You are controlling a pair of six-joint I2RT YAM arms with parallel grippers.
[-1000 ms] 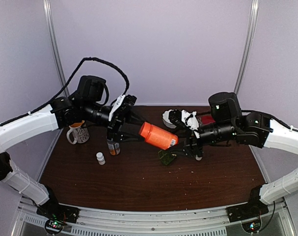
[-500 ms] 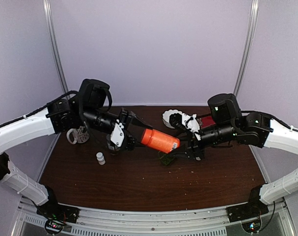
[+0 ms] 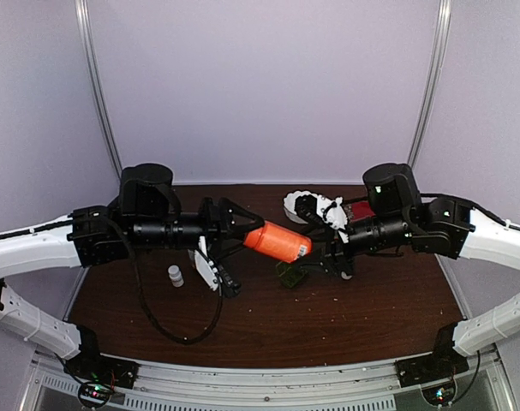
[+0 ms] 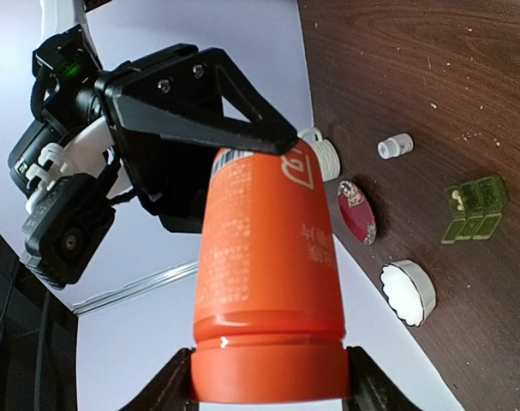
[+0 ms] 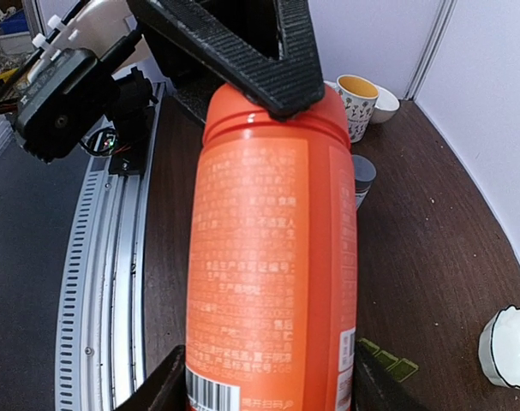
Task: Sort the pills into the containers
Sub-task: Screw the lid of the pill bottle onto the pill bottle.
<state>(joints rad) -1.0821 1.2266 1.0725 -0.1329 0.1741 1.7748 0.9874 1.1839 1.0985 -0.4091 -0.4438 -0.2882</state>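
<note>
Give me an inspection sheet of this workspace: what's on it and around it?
surface: dark wooden table, pale specks scattered on it.
job's things: green pill box lying on the table; pills not made out.
clutter: orange bottle, small white bottle, mug, white fluted dish, red lid.
end effectors: left end effector and right end effector each grip the orange bottle, held aloft.
cables: black cable loops under the left arm.
surroundings: pale walls, metal post.

Some Chinese print can be read. The orange bottle (image 5: 268,257) carries lines of pale print, legible in part in the right wrist view. A barcode (image 5: 210,396) stands on it at the lower left of the right wrist view, and a white emblem (image 4: 295,167) mid-frame in the left.
</note>
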